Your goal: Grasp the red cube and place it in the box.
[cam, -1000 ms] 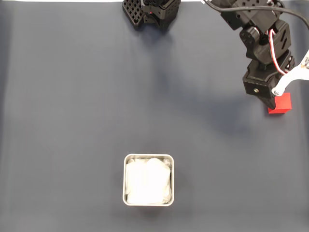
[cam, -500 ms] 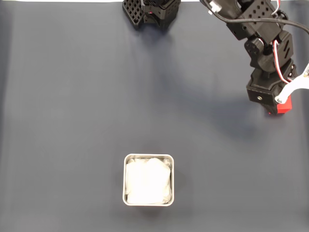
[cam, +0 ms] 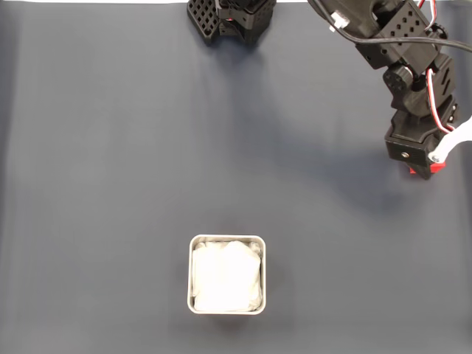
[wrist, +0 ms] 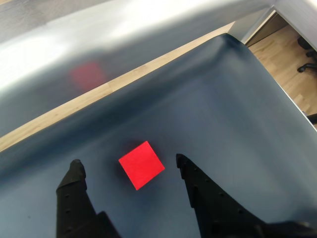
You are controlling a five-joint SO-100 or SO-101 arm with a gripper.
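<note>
hovering over the red cube [wrist: 141, 164], the gripper [wrist: 130, 166] is spread wide, one finger on each side, neither touching it. nothing is grasped yet; closing, lifting and carrying to the box [cam: 226, 274], well apart from the gripper, all remain. the cube looks flat-faced, bright red, turned diamond-wise between the fingers.

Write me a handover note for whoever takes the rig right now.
Gripper: open, poised over the red cube, one finger on each side, not touching it.
Cube: on the dark mat near the right edge in the fixed view, mostly hidden under the arm.
Box: bottom centre of the fixed view, holding only its white lining.
Done: approach and alignment.
Left: lower, close on the cube, carry it to the box, release.
</note>
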